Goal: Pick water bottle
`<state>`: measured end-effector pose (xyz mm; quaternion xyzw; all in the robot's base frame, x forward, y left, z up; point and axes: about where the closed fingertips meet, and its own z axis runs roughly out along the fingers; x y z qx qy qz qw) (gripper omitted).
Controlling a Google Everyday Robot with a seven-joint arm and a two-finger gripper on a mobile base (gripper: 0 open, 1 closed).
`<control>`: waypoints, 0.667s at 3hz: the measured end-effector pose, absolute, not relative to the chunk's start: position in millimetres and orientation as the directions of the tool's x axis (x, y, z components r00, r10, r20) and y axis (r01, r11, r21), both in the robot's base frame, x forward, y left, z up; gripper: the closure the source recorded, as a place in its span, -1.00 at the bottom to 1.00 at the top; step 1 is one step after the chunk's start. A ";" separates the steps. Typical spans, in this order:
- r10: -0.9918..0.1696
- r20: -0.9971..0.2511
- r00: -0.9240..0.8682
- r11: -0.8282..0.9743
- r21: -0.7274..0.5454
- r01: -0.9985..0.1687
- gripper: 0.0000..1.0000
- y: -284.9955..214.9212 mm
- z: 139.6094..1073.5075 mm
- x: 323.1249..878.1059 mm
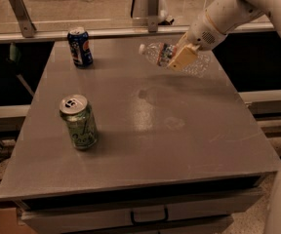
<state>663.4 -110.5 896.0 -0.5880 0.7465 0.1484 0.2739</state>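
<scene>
The water bottle (156, 54) is clear ribbed plastic with a white cap at its left end and a coloured label band. It hangs on its side in the air above the far right part of the grey table (145, 126), cap pointing left, its shadow below it. My gripper (181, 57) is shut on the water bottle around its middle, with the tan fingers (184, 58) covering part of the label. The white arm comes in from the upper right.
A blue can (80, 47) stands upright at the table's far left. A green can (79, 122) stands upright at the near left. A metal rail (106, 29) runs behind the table. A drawer handle (149, 215) shows under the front edge.
</scene>
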 end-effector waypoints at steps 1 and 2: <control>-0.730 -0.679 -0.073 0.183 -0.092 -0.979 1.00 -93.2 934.9 627.9; -0.616 -0.788 -0.011 0.108 -0.071 -0.992 1.00 -80.7 977.9 595.5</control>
